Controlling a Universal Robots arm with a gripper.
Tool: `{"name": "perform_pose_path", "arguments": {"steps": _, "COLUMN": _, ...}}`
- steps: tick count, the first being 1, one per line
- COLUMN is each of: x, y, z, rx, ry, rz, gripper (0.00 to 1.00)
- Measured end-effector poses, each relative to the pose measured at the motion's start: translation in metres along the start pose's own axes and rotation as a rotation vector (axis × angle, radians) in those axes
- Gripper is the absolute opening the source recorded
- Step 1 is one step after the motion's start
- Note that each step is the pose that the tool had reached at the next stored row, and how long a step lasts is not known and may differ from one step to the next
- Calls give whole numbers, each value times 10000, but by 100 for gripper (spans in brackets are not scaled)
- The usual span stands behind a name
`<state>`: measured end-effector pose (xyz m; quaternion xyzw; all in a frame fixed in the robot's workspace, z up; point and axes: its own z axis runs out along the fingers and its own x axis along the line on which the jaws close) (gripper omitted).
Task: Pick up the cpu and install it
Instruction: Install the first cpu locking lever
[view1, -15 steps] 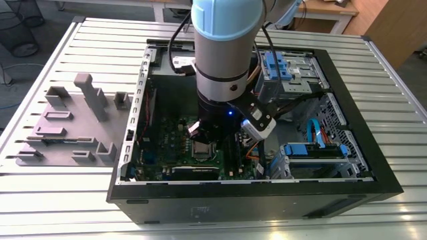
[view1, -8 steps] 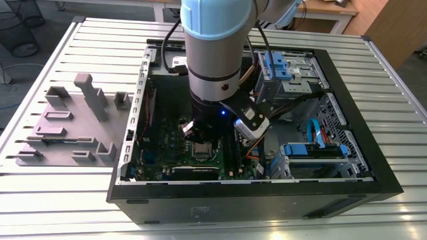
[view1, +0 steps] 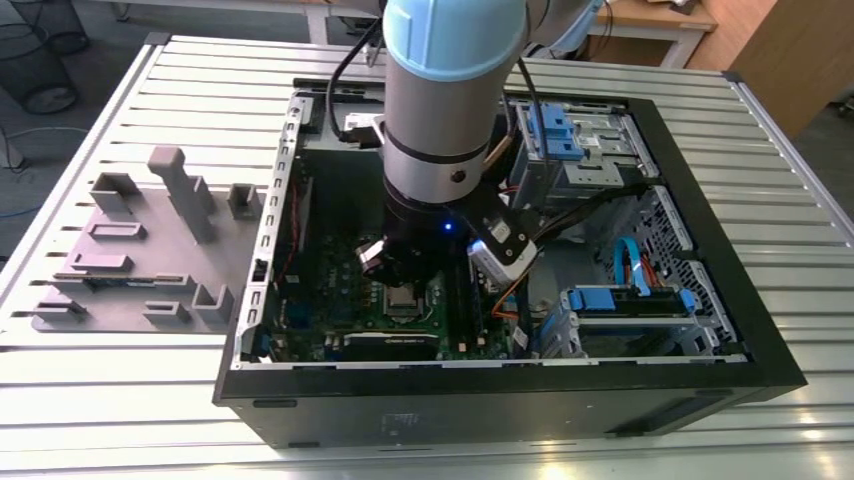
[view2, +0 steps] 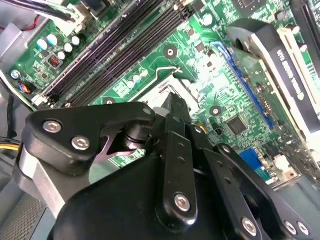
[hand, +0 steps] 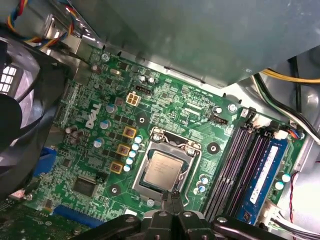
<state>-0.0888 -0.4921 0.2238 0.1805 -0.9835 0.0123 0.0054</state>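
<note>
Black linkage arms of the tool (view2: 170, 107) crowd the second wrist view, its fingertips (hand: 170, 197) brought together with nothing between them, hanging just over the near edge of the socket in the first wrist view. Across the exterior view from its left: a grey fixture plate (view1: 134, 250) with raised blocks lies on the slatted metal counter (view1: 120, 390) near that side's edge, apart from the open computer case (view1: 507, 395), which takes up the counter's middle. Inside the case the green motherboard (view1: 320, 300) lies flat, and the arm's grey wrist column (view1: 434, 120) reaches down over it. Toward the exterior view's right sit blue-tabbed drive bays (view1: 627, 300) against the case's far wall.

On the motherboard (hand: 95, 165), the cpu (hand: 162, 169) lies flat inside the socket frame (hand: 145, 172), silvery top up, its edges square with the frame. The tool's tips are beside one edge of the cpu, not gripping it. Black memory slots (hand: 235, 165) run alongside the socket, one holding a blue module (hand: 262, 172).
</note>
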Motion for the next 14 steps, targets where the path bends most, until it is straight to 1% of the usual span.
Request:
{"name": "perform_pose_path", "arguments": {"steps": 2, "x": 1, "y": 2, "z": 0, "rx": -1, "ry": -2, "rz": 1, "gripper": 11}}
{"name": "perform_pose_path", "arguments": {"steps": 7, "x": 40, "y": 67, "z": 3, "rx": 11, "ry": -37, "rz": 63, "gripper": 11}}
{"name": "perform_pose_path", "arguments": {"steps": 14, "x": 45, "y": 71, "z": 3, "rx": 14, "ry": -44, "rz": 74, "gripper": 11}}
